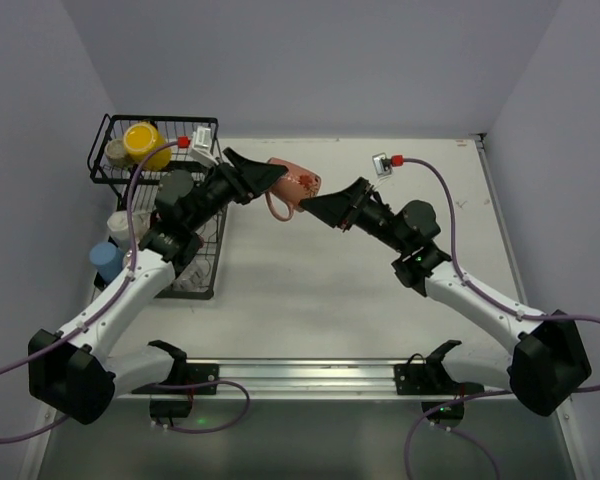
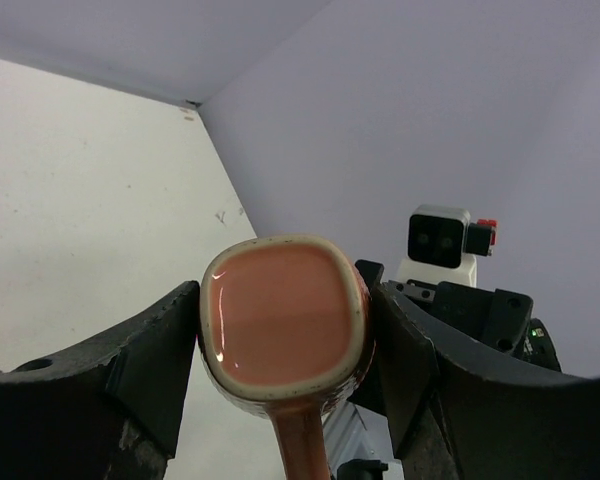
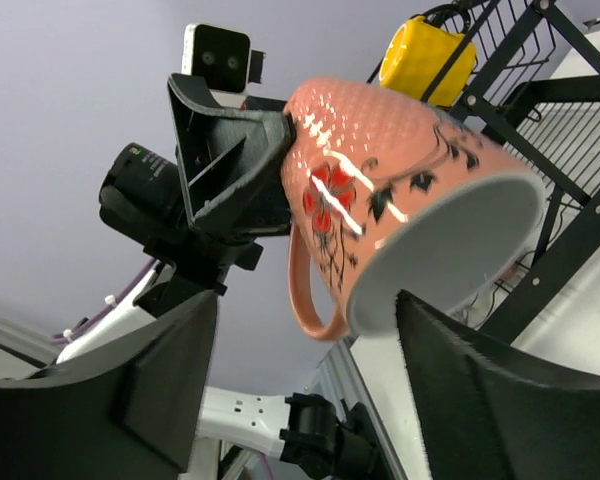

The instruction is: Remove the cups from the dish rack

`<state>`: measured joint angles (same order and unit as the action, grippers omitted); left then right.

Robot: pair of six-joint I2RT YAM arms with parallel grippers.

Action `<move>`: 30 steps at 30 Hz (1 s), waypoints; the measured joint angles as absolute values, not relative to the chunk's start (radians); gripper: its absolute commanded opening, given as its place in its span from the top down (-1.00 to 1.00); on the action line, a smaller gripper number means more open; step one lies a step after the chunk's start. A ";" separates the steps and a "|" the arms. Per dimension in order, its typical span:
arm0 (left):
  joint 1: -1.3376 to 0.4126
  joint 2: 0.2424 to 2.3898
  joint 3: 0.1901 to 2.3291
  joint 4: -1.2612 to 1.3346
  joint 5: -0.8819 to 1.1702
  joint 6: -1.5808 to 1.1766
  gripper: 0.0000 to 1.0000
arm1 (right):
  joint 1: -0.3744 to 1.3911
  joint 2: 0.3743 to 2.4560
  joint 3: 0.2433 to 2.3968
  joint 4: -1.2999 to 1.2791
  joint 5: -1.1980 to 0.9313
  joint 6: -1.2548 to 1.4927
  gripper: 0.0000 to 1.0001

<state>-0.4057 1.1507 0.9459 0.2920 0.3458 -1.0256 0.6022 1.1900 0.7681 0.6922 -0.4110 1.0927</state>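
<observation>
My left gripper (image 1: pixel 276 180) is shut on a salmon-orange mug (image 1: pixel 296 184) with a red flower pattern, held in the air over the table. In the left wrist view the fingers (image 2: pixel 155 350) press both sides of the mug (image 2: pixel 285 320), its handle pointing down. My right gripper (image 1: pixel 318 206) is open just right of the mug, its jaws wide apart (image 3: pixel 305 385) below the mug's pale end (image 3: pixel 450 240). The black wire dish rack (image 1: pixel 108 172) stands at the far left, with a yellow cup (image 1: pixel 143 143) and a beige cup (image 1: pixel 117 151) in its upper tier.
A light blue cup (image 1: pixel 106 260) and a pale cup (image 1: pixel 121 223) sit in the left part of the rack's lower tray (image 1: pixel 212 255). The yellow cup (image 3: pixel 426 55) and rack wires (image 3: pixel 540 95) show behind the mug. Walls close the table on three sides.
</observation>
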 measured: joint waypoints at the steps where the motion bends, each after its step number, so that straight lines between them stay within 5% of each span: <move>1: -0.415 1.151 0.940 0.301 0.347 -1.029 1.00 | 0.602 1.194 0.769 0.703 -0.411 1.092 -0.34; 5: -0.457 1.151 0.912 0.318 0.360 -1.034 0.91 | 0.602 1.232 0.785 0.739 -0.410 1.106 -0.04; 8: -0.467 1.144 0.897 0.324 0.363 -1.034 0.46 | 0.602 1.265 0.785 0.772 -0.408 1.124 0.31; 12: -0.467 1.111 0.879 0.323 0.364 -1.045 -0.60 | 0.615 1.275 0.775 0.847 -0.410 1.162 0.95; 15: -0.468 1.062 0.876 0.288 0.363 -0.991 -1.00 | 0.622 1.247 0.762 0.862 -0.401 1.154 1.00; 24: -0.468 0.799 0.904 -0.046 0.257 -0.643 -1.00 | 0.532 1.159 0.823 0.246 -0.285 0.822 1.00; 30: -0.468 0.597 0.828 -0.200 0.192 -0.467 -1.00 | 0.295 1.293 1.037 -0.188 -0.214 0.597 1.00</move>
